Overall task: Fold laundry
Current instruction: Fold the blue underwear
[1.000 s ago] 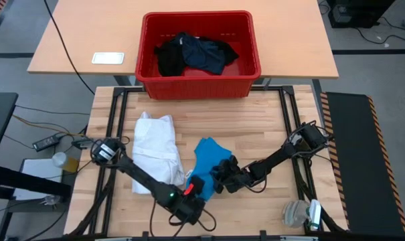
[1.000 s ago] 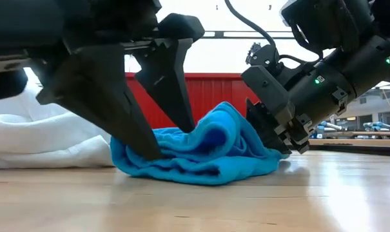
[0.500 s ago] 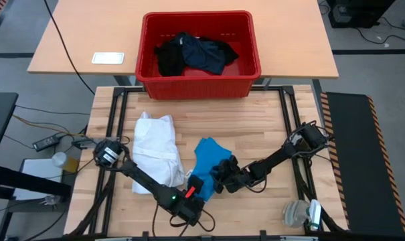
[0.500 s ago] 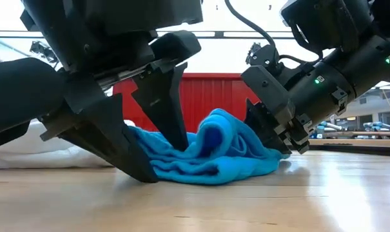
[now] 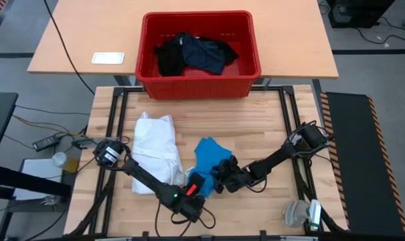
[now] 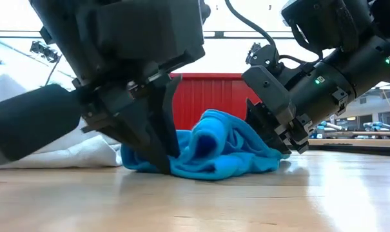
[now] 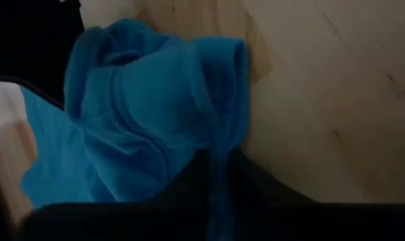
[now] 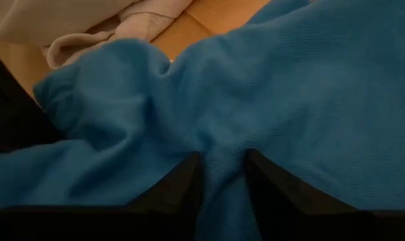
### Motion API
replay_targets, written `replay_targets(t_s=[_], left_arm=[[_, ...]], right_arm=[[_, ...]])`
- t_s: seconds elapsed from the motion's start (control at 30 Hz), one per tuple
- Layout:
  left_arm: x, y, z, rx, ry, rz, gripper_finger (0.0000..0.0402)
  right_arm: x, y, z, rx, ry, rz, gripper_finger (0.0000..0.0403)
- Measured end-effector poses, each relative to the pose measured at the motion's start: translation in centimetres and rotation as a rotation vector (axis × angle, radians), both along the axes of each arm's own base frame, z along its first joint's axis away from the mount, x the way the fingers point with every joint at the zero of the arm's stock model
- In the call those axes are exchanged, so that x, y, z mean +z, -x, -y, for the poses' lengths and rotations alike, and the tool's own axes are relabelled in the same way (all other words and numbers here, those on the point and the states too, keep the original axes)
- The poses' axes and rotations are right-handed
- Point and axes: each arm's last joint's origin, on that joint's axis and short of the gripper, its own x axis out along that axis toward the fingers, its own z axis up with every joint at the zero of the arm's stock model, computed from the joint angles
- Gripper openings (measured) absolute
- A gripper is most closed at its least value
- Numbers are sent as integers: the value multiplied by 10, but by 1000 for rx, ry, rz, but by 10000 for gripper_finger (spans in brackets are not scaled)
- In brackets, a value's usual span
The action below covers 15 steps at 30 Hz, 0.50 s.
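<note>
At the near edge of the wooden table (image 5: 256,130), the left gripper (image 6: 161,153) has closed its fingers onto the near-left edge of the blue cloth (image 5: 205,157); a second ago they stood spread astride that edge. Since then the arm has tilted further over, and the cloth's left side is drawn in under the fingertips, so less of it trails out on that side in the low view. The right gripper (image 6: 272,138) has not moved: it keeps its pinch on a ridge of the cloth's right side, its two fingers (image 8: 179,187) either side of a fold.

The red crate (image 5: 246,70) sits on the far table, just beyond the work table. It is a rectangular plastic tub with slotted walls, and it holds the dark garments (image 5: 195,53), a black one on the left and a darker navy-looking one bunched against it.

The blue cloth is soft and fleecy, rumpled into a low hump with a rolled loop at its top. Just to its left lies the white shirt (image 5: 155,150), a loosely folded, creased bundle, touching or nearly touching the blue cloth. The table top is pale jointed planks with a slight sheen.
</note>
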Motion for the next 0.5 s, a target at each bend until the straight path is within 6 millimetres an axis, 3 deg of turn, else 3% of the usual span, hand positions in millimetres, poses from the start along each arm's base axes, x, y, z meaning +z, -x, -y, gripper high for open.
replay_targets(t_s=[0.07, 0.2, 0.37, 0.5], left_arm=[[0, 0, 0, -21, -12, -9, 12], [7, 2, 0, -24, 6, -10, 4], [41, 8, -6, -33, 48, 22, 1], [64, 9, -15, -53, 102, 39, 1]], right_arm=[[0, 0, 0, 2, 2, -1, 129], [0, 0, -1, 6, 3, -1, 129], [0, 2, -6, 35, 1, 0, 129], [2, 3, -17, 162, 5, 2, 129]])
